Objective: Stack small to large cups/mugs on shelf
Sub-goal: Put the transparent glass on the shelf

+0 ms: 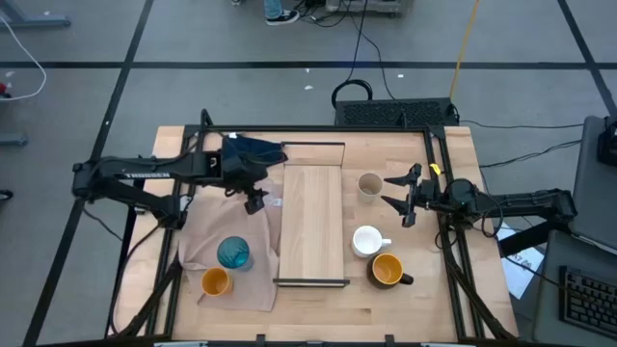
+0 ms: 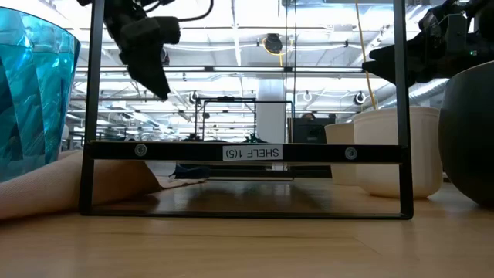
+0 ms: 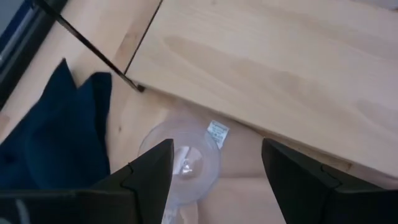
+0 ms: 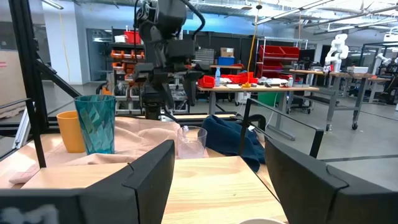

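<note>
The light-wood shelf (image 1: 311, 222) lies in the table's middle. The clear glass (image 3: 180, 158) stands upright on the table by the shelf's left edge; it also shows in the right wrist view (image 4: 191, 142). My left gripper (image 3: 216, 146) is open above it, touching nothing. My right gripper (image 1: 390, 191) is open and empty, right of the beige-grey cup (image 1: 369, 185). The white mug (image 1: 366, 240) and the dark-handled orange mug (image 1: 388, 270) stand right of the shelf. The teal tumbler (image 1: 233, 253) and the small orange cup (image 1: 215, 281) stand on the beige cloth (image 1: 207, 231).
A dark blue cloth (image 1: 253, 152) lies at the far left, behind the glass. The shelf's thin black frame (image 2: 247, 152) stands at its near end, with another at its far end (image 1: 313, 145). The table's black frame posts (image 1: 443, 154) rise near the corners.
</note>
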### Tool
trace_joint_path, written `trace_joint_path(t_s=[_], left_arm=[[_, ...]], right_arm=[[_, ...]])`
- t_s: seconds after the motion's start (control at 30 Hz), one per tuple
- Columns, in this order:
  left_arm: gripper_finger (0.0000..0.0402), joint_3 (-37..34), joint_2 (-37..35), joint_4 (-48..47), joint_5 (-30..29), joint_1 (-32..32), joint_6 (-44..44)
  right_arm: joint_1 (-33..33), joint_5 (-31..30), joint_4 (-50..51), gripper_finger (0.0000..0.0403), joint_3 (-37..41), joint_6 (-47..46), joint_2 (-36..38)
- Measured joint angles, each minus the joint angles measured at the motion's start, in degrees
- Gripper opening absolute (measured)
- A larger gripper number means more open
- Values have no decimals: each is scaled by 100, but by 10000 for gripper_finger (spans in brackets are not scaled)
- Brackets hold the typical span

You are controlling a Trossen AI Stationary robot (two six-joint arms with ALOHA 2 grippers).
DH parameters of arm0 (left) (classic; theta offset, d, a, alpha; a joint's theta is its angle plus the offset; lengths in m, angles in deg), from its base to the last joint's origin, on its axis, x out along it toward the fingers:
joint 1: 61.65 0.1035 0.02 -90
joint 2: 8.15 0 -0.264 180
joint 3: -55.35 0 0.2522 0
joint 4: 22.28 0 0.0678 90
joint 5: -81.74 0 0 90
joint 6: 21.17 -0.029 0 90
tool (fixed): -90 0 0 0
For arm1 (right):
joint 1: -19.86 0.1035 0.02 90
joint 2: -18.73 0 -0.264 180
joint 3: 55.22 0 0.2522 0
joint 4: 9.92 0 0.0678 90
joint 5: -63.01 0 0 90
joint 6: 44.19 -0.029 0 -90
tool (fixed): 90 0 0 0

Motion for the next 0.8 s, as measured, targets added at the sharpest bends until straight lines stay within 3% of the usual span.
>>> trace_joint_path(t_s=[0.3,0.8], left_arm=[[243,0,611,-141,345,100,-16],[243,-2,1206,-267,282,118,-230]], right_arm=[[2,0,5,242,-2,-4,2],[2,2,55,242,-2,-4,0]])
